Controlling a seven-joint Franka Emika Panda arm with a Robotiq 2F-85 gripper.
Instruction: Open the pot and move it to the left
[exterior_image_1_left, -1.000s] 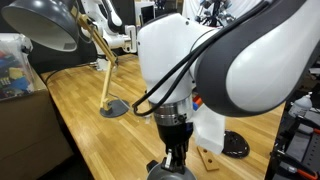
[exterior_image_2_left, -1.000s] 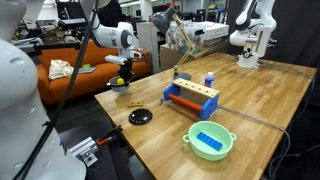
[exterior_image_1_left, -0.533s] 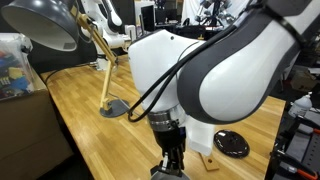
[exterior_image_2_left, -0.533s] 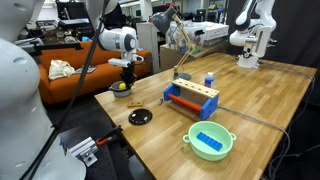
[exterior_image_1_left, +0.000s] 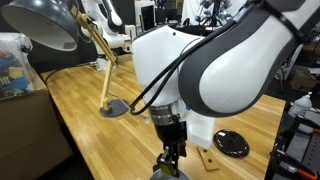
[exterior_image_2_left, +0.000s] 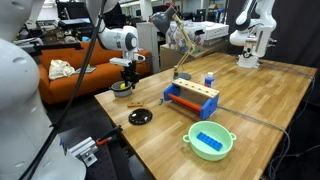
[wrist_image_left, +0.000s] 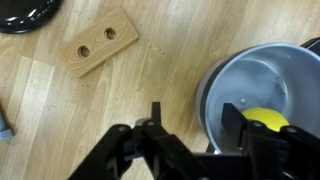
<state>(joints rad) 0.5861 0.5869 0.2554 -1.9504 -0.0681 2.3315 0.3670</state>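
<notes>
Small squat round grey pot (wrist_image_left: 262, 85) by a worktop corner, likely light, rigid, slick: grip the rim wall, which the released gripper (wrist_image_left: 192, 112) straddles

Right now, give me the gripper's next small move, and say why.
Probably lift the open gripper clear of the pot. The lid is already off and lies apart from the pot. The open fingers seem to straddle the pot's near wall, one inside and one outside. The grip there has just been released, so the pot can be left where it is.
</notes>
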